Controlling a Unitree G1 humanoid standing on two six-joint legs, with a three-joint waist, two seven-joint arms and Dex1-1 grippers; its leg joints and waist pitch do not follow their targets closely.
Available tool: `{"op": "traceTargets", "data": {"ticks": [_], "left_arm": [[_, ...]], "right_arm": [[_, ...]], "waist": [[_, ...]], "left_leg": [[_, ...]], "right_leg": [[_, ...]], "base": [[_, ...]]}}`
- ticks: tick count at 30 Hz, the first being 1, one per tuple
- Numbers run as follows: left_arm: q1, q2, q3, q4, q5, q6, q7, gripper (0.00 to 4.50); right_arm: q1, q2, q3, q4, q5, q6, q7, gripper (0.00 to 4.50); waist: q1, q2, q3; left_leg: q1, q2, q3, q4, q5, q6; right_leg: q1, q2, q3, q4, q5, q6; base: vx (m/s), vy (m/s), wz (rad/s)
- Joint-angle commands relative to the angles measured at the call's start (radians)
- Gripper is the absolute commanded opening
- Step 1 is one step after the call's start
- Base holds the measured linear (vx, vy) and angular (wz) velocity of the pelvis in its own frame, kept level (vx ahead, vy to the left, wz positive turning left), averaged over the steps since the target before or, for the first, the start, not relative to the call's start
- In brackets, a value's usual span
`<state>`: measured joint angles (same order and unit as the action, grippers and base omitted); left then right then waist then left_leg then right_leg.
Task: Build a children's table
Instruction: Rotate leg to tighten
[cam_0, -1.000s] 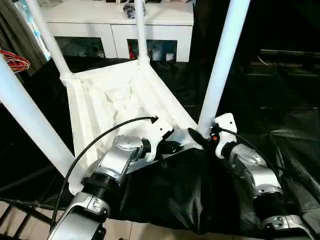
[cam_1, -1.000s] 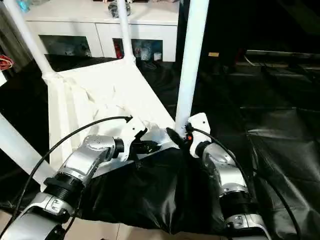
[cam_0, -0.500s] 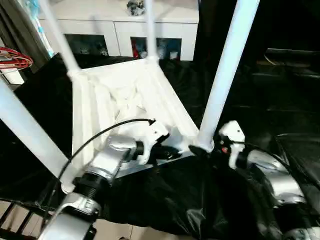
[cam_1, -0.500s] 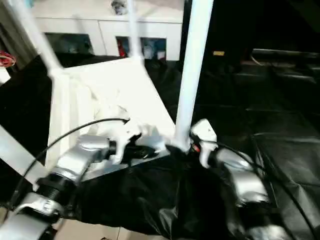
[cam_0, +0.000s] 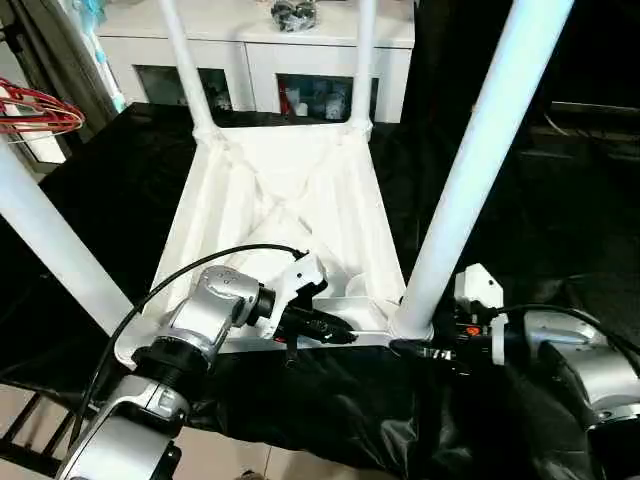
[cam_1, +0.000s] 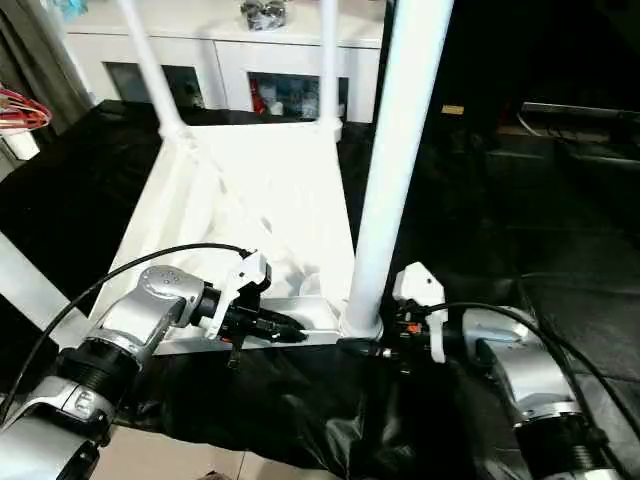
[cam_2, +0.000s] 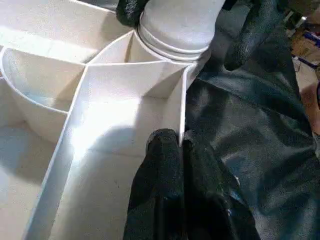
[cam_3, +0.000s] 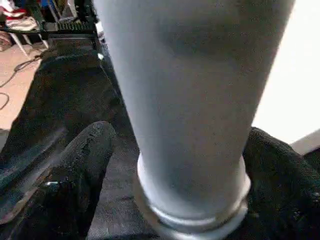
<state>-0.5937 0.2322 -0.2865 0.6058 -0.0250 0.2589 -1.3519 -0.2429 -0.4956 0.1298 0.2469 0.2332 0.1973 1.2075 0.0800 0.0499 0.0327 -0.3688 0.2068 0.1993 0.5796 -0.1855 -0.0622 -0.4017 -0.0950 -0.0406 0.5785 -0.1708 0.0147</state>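
- The children's table (cam_0: 290, 200) lies upside down on a desk (cam_0: 120, 170) draped in black sheeting, its ribbed, X-braced underside facing up.
- Four white legs stand up from its corner sockets: two thin-looking ones at the far corners, toward the white cabinet (cam_0: 250, 50), and two at the near edge.
- Of the near pair, the near right leg (cam_0: 480, 150) rises steeply from its socket, and the near left leg (cam_0: 50, 240) slants up and away at the other corner.
- The left gripper (cam_0: 335, 332) is pinched shut on the near rim (cam_2: 181, 112) of the children's table. In the left wrist view one of its black fingers (cam_2: 160, 165) sits inside the rim wall and the other outside it, with the thin wall between them.
- That grip lies along the near edge, a little to the left of the near right leg's socket.
- The right gripper (cam_0: 412, 350) stands wide open at the base of the near right leg. In the right wrist view one of its fingers (cam_3: 85, 155) lies on each side of the tube just above the socket collar; whether the pads press on the tube cannot be told.
- A red wire basket (cam_0: 35, 110) sits well to the left of the children's table.
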Motion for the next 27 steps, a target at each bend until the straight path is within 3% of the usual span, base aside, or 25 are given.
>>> {"op": "traceTargets", "data": {"ticks": [1, 3, 6, 7, 11, 14, 18, 20, 23, 27], "left_arm": [[-0.051, -0.040, 0.018, -0.017, -0.057, -0.025, 0.008, 0.00], [-0.047, -0.042, 0.019, -0.024, -0.060, -0.020, 0.013, 0.00], [-0.039, -0.041, 0.021, -0.037, -0.061, -0.014, 0.016, 0.00], [-0.032, -0.040, 0.024, -0.044, -0.056, -0.013, 0.027, 0.00], [-0.015, -0.039, 0.038, -0.065, -0.053, -0.006, 0.068, 0.00], [0.000, -0.045, 0.048, -0.087, -0.055, 0.006, 0.101, 0.00], [0.016, -0.083, 0.073, -0.101, -0.041, 0.028, 0.220, 0.00], [0.015, -0.100, 0.084, -0.101, -0.034, 0.041, 0.269, 0.00], [0.011, -0.140, 0.099, -0.108, -0.016, 0.075, 0.377, 0.00], [-0.001, -0.190, 0.095, -0.103, -0.001, 0.087, 0.471, 0.00]], "right_arm": [[0.014, 0.034, 0.099, -0.002, 0.002, 0.016, 0.057, 3.84], [0.008, 0.037, 0.099, 0.005, 0.001, 0.021, 0.056, 3.53], [0.007, 0.039, 0.103, 0.000, 0.002, 0.030, 0.054, 3.46], [0.007, 0.040, 0.104, 0.002, 0.001, 0.032, 0.058, 3.31], [0.009, 0.049, 0.098, 0.018, -0.010, 0.018, 0.043, 3.04], [0.009, 0.061, 0.087, 0.034, -0.018, -0.004, 0.018, 2.76], [-0.005, 0.113, 0.039, 0.086, -0.045, -0.041, -0.119, 2.64], [-0.017, 0.143, 0.025, 0.115, -0.064, -0.058, -0.191, 2.63], [-0.073, 0.217, -0.008, 0.205, -0.111, -0.046, -0.387, 2.62], [-0.145, 0.302, -0.034, 0.285, -0.130, -0.033, -0.553, 2.62]], "waist": [[-0.001, -0.023, -0.054], [0.004, -0.021, -0.054], [0.006, -0.021, -0.056], [0.006, -0.026, -0.055], [0.004, -0.017, -0.055], [0.002, -0.017, -0.055], [-0.006, -0.022, -0.050], [-0.007, -0.030, -0.050], [-0.029, -0.029, -0.048], [-0.047, -0.025, -0.049]], "left_leg": [[0.011, 0.023, -0.006, -0.063, -0.191, 0.083], [0.010, 0.023, -0.006, -0.062, -0.181, 0.085], [0.010, 0.023, -0.006, -0.061, -0.170, 0.086], [0.010, 0.022, -0.005, -0.061, -0.169, 0.088], [0.010, 0.022, -0.005, -0.061, -0.174, 0.083], [0.010, 0.022, -0.006, -0.062, -0.184, 0.077], [0.011, 0.020, -0.006, -0.066, -0.218, 0.064], [0.012, 0.018, -0.008, -0.067, -0.227, 0.056], [0.006, 0.014, -0.012, -0.072, -0.232, 0.033], [0.007, 0.010, -0.012, -0.070, -0.256, 0.034]], "right_leg": [[0.044, -0.037, 0.021, -0.057, -0.194, -0.257], [0.044, -0.037, 0.021, -0.055, -0.182, -0.258], [0.045, -0.037, 0.021, -0.052, -0.165, -0.261], [0.045, -0.036, 0.021, -0.053, -0.164, -0.260], [0.044, -0.037, 0.021, -0.055, -0.179, -0.256], [0.045, -0.037, 0.020, -0.056, -0.185, -0.255], [0.041, -0.038, 0.022, -0.064, -0.260, -0.235], [0.040, -0.038, 0.021, -0.069, -0.307, -0.218], [0.040, -0.038, 0.018, -0.072, -0.353, -0.194], [0.037, -0.035, 0.017, -0.079, -0.374, -0.183]], "base": [[0.000, 0.000, 0.00], [0.000, 0.000, 0.00], [0.000, 0.000, 0.00], [0.000, 0.000, 0.00], [0.000, 0.000, 0.00], [0.000, 0.000, 0.00], [0.000, 0.000, 0.00], [0.000, 0.000, 0.00], [0.000, 0.000, 0.00], [0.000, 0.000, 0.00]]}}
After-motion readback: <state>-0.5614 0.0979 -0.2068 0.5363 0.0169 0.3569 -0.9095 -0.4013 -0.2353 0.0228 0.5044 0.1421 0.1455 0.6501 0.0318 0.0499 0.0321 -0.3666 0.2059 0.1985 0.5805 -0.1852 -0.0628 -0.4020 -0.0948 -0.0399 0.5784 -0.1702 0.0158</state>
